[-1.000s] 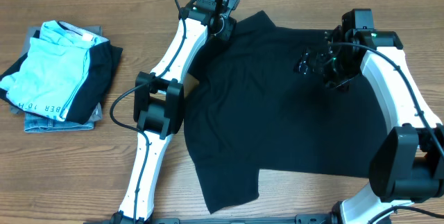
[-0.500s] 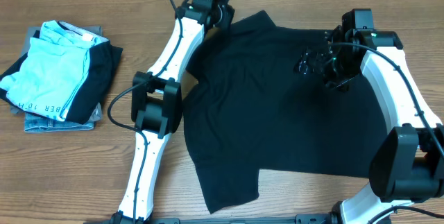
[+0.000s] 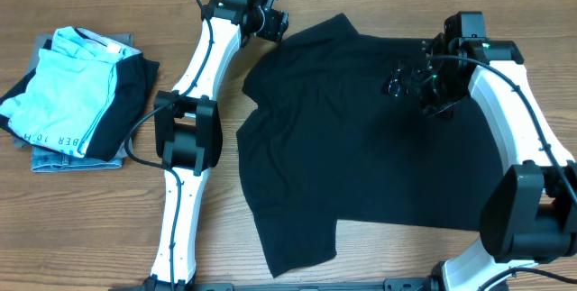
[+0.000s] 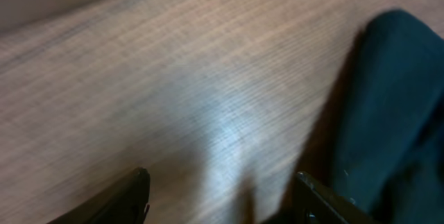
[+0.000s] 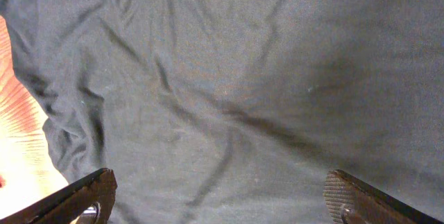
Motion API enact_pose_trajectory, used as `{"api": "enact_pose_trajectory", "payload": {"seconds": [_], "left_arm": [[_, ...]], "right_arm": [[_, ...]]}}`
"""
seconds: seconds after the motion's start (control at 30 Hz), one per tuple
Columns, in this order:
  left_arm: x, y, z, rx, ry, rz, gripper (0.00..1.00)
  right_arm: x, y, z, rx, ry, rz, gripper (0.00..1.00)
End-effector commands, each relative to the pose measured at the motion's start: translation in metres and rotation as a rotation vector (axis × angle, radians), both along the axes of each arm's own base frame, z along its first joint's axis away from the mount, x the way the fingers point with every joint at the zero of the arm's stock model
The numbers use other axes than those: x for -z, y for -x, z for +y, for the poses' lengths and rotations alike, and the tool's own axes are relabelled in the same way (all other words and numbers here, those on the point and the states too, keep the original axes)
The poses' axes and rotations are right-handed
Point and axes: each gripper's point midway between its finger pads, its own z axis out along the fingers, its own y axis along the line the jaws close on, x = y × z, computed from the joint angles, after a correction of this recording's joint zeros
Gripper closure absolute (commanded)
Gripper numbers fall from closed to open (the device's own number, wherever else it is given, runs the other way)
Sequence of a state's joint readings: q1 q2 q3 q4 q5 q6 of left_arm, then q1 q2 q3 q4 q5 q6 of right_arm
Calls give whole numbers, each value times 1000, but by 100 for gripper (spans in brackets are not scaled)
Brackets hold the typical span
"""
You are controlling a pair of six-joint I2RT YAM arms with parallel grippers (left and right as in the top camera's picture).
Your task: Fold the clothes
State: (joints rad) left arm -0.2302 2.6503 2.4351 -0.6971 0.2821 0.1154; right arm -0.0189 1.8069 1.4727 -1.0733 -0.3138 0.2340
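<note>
The clothes, a black T-shirt (image 3: pixel 361 138), lie spread out on the wooden table (image 3: pixel 108 219), wrinkled, with one sleeve toward the front left. My left gripper (image 3: pixel 269 22) hangs at the far edge, just left of the shirt's back-left corner. In the left wrist view its jaws (image 4: pixel 222 207) stand open over bare wood, and the shirt's edge (image 4: pixel 399 113) lies beside the right finger (image 4: pixel 316 197). My right gripper (image 3: pixel 410 82) hovers above the shirt's back-right area. It is wide open (image 5: pixel 222 200) with only creased black fabric (image 5: pixel 229 78) beneath, and nothing is gripped.
A stack of folded garments (image 3: pixel 77 93) sits at the table's left: a light blue piece with dark lettering on top, a dark piece beside it, and denim-like fabric underneath. The left arm's links (image 3: pixel 185 138) stretch along the shirt's left side.
My left gripper has opened and drawn back and to the left, off the shirt's back-left corner. The right arm has not moved.
</note>
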Motion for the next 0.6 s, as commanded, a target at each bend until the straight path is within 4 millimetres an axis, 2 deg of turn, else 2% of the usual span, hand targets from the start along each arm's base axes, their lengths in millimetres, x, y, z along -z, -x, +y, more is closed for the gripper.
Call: {"api": "enact_pose_trajectory", "payload": {"seconds": [0.0, 0.13, 0.4, 0.5, 0.57], "left_arm": [[-16, 12, -17, 104, 56, 6, 33], [-11, 30, -24, 163, 89, 72, 34], [1, 48, -13, 149, 86, 181, 35], [4, 54, -11, 154, 73, 203, 41], [6, 56, -9, 150, 58, 211, 48]], "right_arm": [[-8, -4, -1, -3, 2, -29, 0], [-8, -4, -1, -3, 2, -29, 0], [-8, -4, -1, -3, 2, -29, 0], [-8, -4, -1, -3, 2, -29, 0], [-8, -4, -1, -3, 2, -29, 0]]}}
